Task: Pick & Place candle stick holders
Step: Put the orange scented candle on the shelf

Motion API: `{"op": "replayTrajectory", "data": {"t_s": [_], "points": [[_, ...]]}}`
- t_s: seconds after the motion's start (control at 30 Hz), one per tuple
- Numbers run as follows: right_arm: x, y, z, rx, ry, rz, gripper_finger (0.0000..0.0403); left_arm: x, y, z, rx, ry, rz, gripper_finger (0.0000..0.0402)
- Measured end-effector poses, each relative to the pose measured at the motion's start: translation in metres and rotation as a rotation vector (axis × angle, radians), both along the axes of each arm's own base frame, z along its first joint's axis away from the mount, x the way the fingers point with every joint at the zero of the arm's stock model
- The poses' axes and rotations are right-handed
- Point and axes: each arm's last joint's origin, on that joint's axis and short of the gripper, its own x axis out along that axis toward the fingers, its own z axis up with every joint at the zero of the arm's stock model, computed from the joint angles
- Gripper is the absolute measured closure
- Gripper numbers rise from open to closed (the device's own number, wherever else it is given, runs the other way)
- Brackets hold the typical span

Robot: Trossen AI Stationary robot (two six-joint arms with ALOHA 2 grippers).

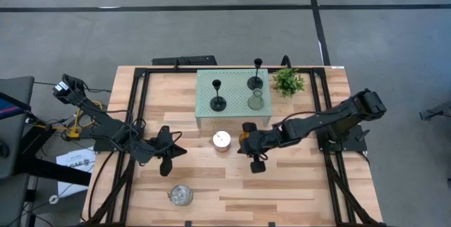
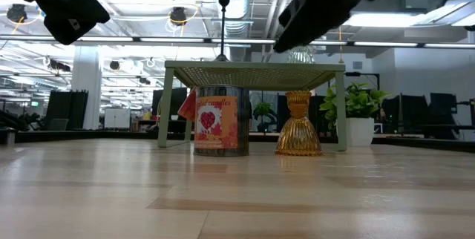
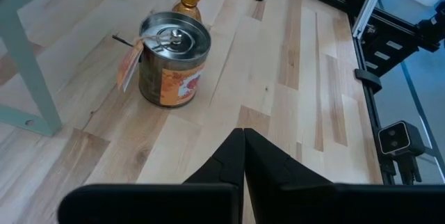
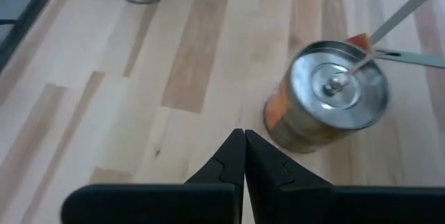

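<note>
Three holders on the pale green stand point(image 1: 232, 96): two black stemmed point(image 1: 218, 102), one clear glass point(image 1: 256, 101). Amber holder point(image 1: 244, 137) and two silvery cups point(image 1: 221, 140) remain on the surface. Left gripper point(image 1: 167, 161) and right gripper point(image 1: 256, 162) hover, fingers together, empty.

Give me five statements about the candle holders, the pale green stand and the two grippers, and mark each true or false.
1. Two slim black stemmed holders stand on top of the pale green perforated stand. True.
2. The clear glass holder stands on the bare wood table. False: it stands on the stand.
3. The amber glass holder stands upright on the table beside the round silvery cup with the orange label. True.
4. The right gripper is shut on the amber holder. False: its fingers are shut on nothing.
5. The left gripper holds the labelled cup. False: it is shut and empty, apart from the cup.
</note>
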Motion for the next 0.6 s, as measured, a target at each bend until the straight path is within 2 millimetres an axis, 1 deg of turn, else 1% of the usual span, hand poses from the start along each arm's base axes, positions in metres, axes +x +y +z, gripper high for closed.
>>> {"op": "replayTrajectory", "data": {"t_s": [0.17,0.3,0.47,0.6], "points": [[0.010,0.000,-0.010,0.001,-0.004,0.004,0.0403,0.000,0.000,0.000,-0.001,-0.001,0.000,0.0395],[0.022,0.003,-0.007,-0.042,-0.016,0.050,0.0403,0.000,0.000,0.000,-0.001,-0.002,0.000,0.0397],[0.038,0.006,-0.001,-0.140,-0.010,0.100,0.0403,0.000,0.000,0.001,-0.004,-0.006,0.000,0.0392],[0.050,0.000,-0.007,-0.201,0.061,0.087,0.0402,0.000,0.000,0.001,-0.008,-0.010,0.000,0.0396]]}}
